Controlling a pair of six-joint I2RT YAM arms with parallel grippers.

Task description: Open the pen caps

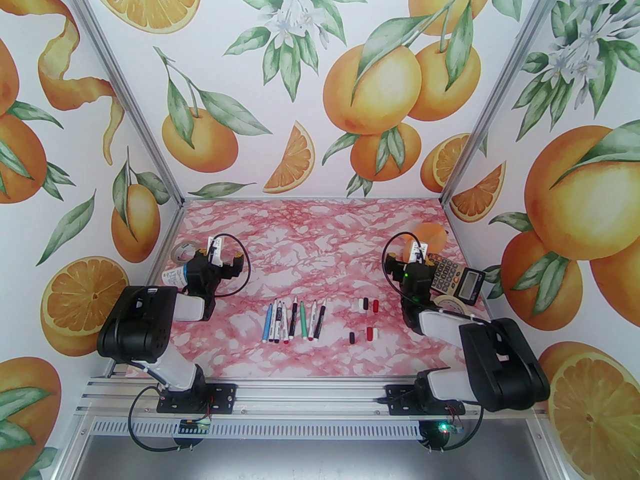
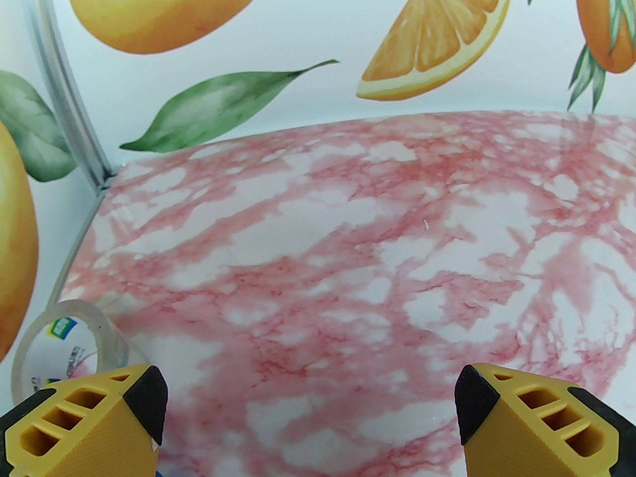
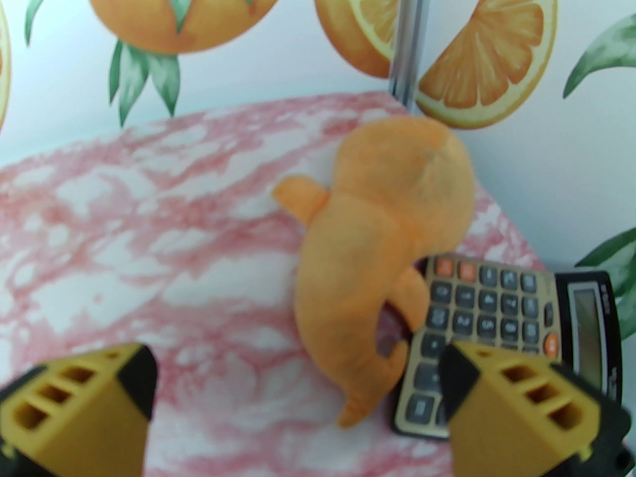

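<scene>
Pink-marbled tabletop, pens, orange-print walls, aluminium frame

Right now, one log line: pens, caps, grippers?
pens: row, centre | caps: loose, right of pens | left gripper: open, empty | right gripper: open, empty

Nothing reads clearly. Print on the clear plastic tape roll and key marks on the gold-faced black calculator are blurred
</scene>
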